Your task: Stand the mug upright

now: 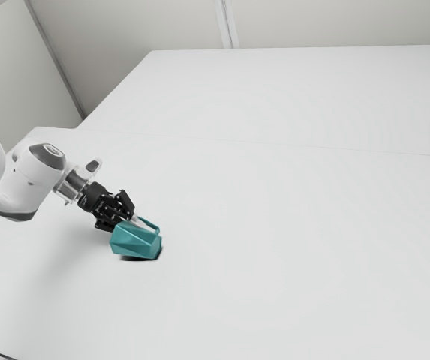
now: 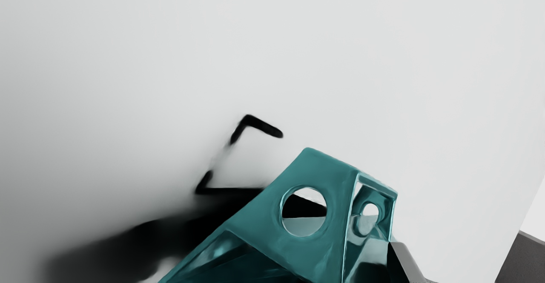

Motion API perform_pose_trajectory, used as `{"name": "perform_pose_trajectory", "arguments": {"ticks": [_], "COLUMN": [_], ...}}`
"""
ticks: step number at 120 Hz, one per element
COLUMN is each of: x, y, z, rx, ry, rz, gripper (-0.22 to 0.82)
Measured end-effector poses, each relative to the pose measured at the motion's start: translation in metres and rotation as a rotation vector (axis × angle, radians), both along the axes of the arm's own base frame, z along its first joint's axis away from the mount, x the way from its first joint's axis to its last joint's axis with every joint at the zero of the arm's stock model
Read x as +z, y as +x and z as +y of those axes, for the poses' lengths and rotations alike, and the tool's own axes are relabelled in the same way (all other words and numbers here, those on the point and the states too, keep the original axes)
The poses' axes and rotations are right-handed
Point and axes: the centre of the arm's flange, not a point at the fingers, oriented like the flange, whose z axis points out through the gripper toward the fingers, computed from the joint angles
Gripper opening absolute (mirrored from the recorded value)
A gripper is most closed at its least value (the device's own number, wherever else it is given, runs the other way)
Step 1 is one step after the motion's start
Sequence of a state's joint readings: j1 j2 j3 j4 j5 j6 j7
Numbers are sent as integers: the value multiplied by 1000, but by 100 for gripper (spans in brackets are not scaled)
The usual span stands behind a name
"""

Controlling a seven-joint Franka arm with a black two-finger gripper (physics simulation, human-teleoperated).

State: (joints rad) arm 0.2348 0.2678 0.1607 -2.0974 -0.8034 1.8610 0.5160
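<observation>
The teal, faceted mug lies tipped on its side in the exterior view, left of centre, with its angular handle along the upper side. The black gripper reaches down to it from the upper left, right against the mug's upper part. In the wrist view the mug covers the lower middle, showing a round hole and an angular opening. Part of the gripper appears beside it at the bottom edge. The mug hides the rest, so its hold cannot be made out.
The mug rests on or just above a wide white table; which of these cannot be told. Behind stands another white surface, with pale walls beyond. Dark shadows of the mug and the arm fall on the table beside the mug.
</observation>
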Motion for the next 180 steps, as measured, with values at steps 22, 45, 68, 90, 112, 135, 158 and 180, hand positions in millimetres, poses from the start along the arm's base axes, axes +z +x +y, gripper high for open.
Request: {"name": "perform_pose_trajectory", "arguments": {"ticks": [22, 45, 68, 90, 112, 135, 158, 180], "x": [5, 23, 45, 70, 86, 107, 121, 126], "y": [2, 3, -2, 2, 14, 30, 37, 47], "z": [-9, -16, -26, -37, -50, -121, -158, -187], "rx": [-6, -18, -35, -87, -181, -343, -517, -652], "ry": [-19, -26, -26, 9, 91, 215, 427, 602], "rz": [-23, -64, -103, -145, -171, -255, -331, -416], "gripper": [-8, -14, -16, -17, -18, -18, -18, -18]}}
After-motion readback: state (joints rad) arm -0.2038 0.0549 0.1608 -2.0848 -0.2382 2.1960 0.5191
